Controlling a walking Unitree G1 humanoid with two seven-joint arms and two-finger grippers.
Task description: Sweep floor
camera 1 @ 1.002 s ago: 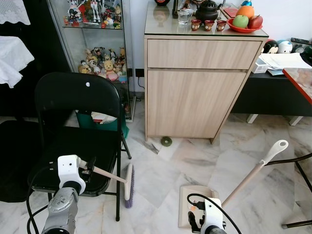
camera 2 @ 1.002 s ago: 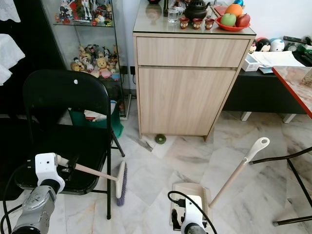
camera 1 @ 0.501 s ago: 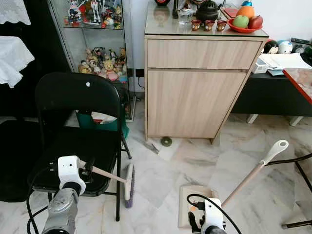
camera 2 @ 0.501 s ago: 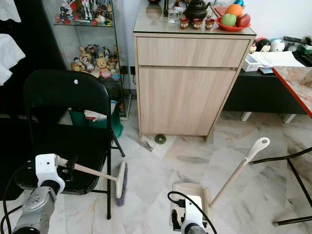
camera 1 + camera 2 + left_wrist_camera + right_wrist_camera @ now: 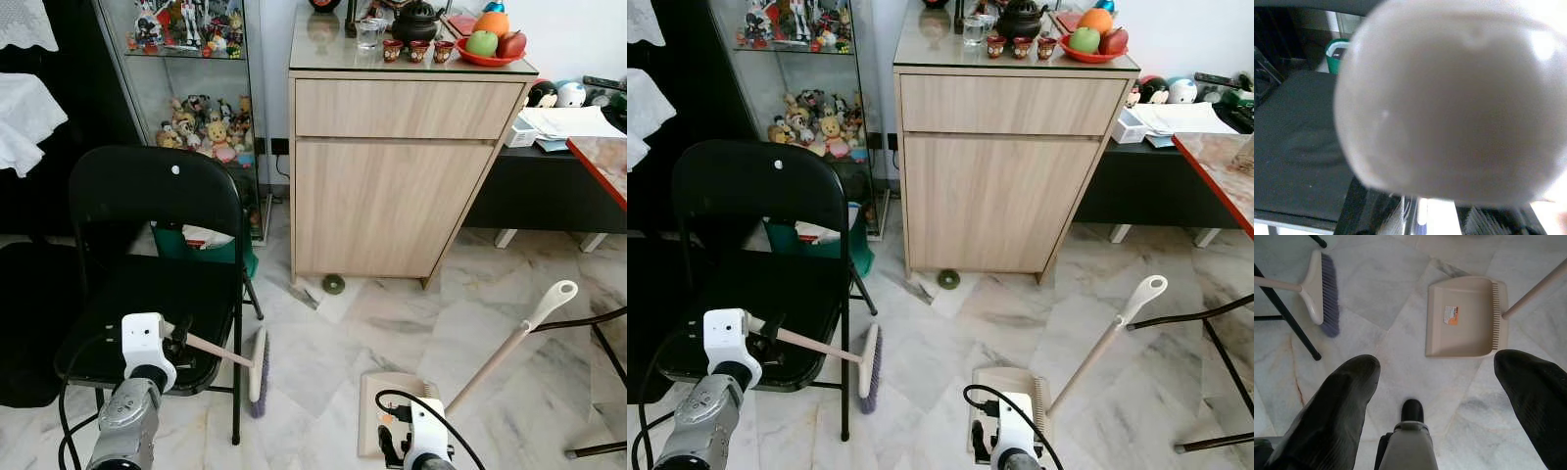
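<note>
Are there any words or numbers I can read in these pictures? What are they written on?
None can be read.
Dustpan: an orange and white sticker sits inside its tray, but the print is too small and blurred to read.
Papers on the low black table: any writing is too small to make out.
Figurines in the glass cabinet: no readable labels.

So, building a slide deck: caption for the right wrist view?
Open right gripper hovers over marble floor, dustpan ahead, broom beside it.
</note>
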